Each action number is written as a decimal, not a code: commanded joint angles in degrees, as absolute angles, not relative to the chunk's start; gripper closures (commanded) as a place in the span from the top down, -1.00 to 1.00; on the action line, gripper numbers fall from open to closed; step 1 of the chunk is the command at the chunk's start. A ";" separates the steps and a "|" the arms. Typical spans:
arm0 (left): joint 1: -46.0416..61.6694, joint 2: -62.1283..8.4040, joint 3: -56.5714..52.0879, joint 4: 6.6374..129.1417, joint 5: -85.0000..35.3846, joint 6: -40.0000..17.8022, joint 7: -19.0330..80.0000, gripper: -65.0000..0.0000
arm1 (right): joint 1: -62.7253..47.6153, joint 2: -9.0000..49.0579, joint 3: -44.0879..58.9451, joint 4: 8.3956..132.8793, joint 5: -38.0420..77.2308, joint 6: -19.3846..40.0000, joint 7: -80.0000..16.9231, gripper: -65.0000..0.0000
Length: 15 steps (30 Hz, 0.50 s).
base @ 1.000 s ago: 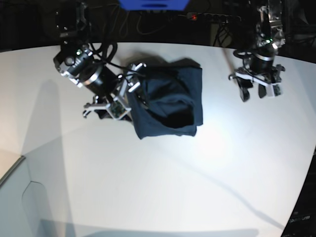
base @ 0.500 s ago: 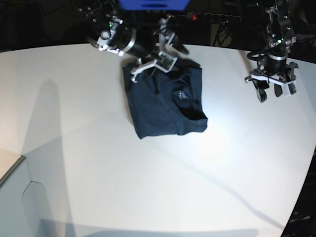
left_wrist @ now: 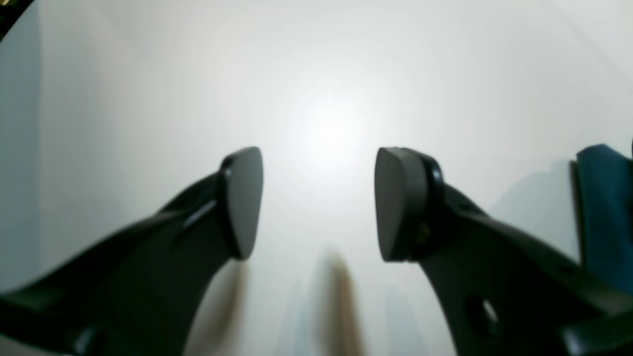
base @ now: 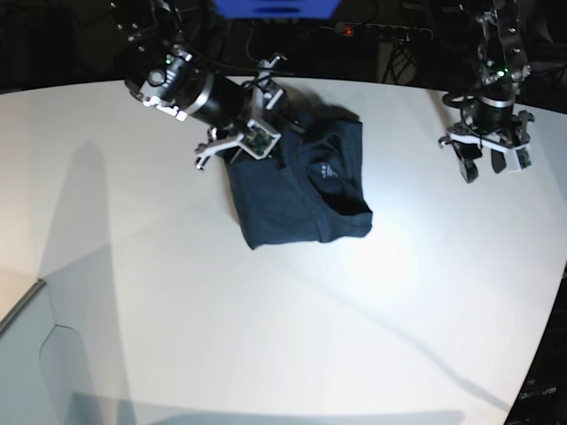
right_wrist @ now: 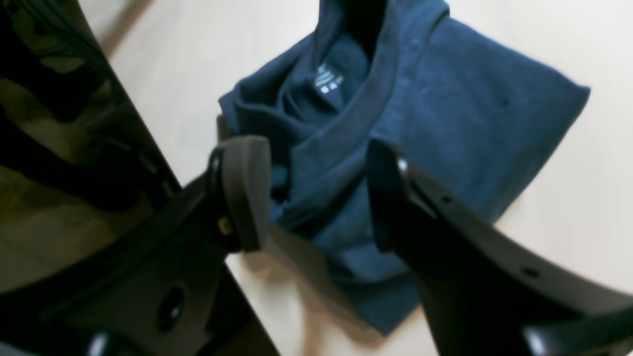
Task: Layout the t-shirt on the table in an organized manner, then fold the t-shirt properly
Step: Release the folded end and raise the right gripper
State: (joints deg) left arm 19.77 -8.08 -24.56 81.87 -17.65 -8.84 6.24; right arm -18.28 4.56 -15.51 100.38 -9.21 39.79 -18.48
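On the smooth matte white tabletop, curved far edge, dark room w/ cables behind: soft dark navy-blue short-sleeved t-shirt, folded to a compact wrinkled bundle, lies near far edge, about centre in base view. No containers seen. My right gripper hovers over its collar, jaws apart, nothing held. My left gripper above bare table, well apart from shirt, jaws apart, empty.
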 commanded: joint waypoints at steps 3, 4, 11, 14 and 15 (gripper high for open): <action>19.74 -8.66 -24.66 82.95 -17.89 -9.19 4.88 0.08 | -16.48 3.56 -16.75 97.01 -8.40 40.00 -16.75 -0.10; 19.74 -8.66 -24.57 82.95 -17.89 -9.19 4.88 0.08 | -15.78 3.30 -17.36 95.25 -8.40 40.00 -16.75 -0.10; 19.82 -8.66 -24.84 82.95 -17.89 -9.19 4.88 0.08 | -15.34 3.30 -27.47 91.47 -8.40 40.00 -16.75 -0.10; 19.82 -8.66 -24.84 82.95 -17.89 -9.19 4.88 0.08 | -16.48 4.35 -31.60 93.58 -8.40 40.00 -16.75 -0.10; 19.82 -8.66 -24.84 82.95 -17.89 -9.19 4.88 0.08 | -16.66 4.53 -32.40 94.90 -8.40 40.00 -16.75 -0.10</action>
State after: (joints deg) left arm 19.94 -8.08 -24.56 81.87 -17.67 -9.04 6.44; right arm -16.80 4.78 -32.42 93.73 -9.30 39.72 -18.37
